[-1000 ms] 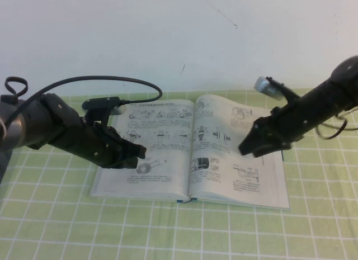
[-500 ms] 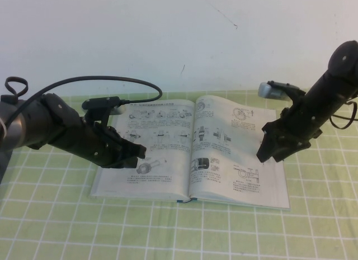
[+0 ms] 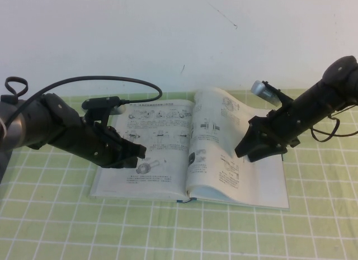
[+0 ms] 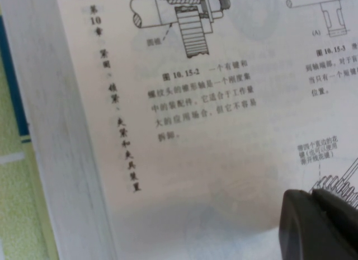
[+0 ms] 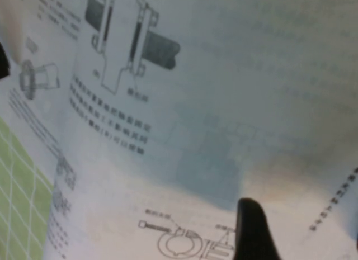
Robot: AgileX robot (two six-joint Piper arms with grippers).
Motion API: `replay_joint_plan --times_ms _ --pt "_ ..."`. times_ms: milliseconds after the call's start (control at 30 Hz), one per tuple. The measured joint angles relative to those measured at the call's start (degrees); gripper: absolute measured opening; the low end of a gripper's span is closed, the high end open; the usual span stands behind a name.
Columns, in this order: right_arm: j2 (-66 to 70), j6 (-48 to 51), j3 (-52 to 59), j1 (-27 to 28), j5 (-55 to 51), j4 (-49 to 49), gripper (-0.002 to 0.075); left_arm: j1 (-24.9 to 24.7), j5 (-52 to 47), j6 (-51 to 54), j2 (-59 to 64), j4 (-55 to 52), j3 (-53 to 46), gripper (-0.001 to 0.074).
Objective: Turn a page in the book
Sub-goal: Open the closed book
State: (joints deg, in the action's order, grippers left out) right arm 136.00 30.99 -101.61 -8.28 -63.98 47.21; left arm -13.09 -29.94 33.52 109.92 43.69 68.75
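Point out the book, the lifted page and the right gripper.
book point(image 3: 151, 138): high view, flat left-hand page.
page point(image 3: 215, 154): high view, middle of the curling leaf.
right gripper point(image 3: 244, 150): high view, finger tips at the leaf.

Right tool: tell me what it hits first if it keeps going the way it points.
Probably the lifted page: the right tool points leftward and down at its bulging sheet, though depth is unclear.

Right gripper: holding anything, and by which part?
Cannot tell. The right gripper is at the lifted, curled page near its outer edge; a pinch isn't visible. Left gripper rests on the book, holding nothing.
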Motion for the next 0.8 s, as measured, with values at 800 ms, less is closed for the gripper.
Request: replay_joint_plan --times_ms 800 --pt "5.31 10.77 -0.13 -1.76 -0.73 18.68 0.0387 0.0 -0.5 0.0 0.0 0.12 0.0 -0.0003"
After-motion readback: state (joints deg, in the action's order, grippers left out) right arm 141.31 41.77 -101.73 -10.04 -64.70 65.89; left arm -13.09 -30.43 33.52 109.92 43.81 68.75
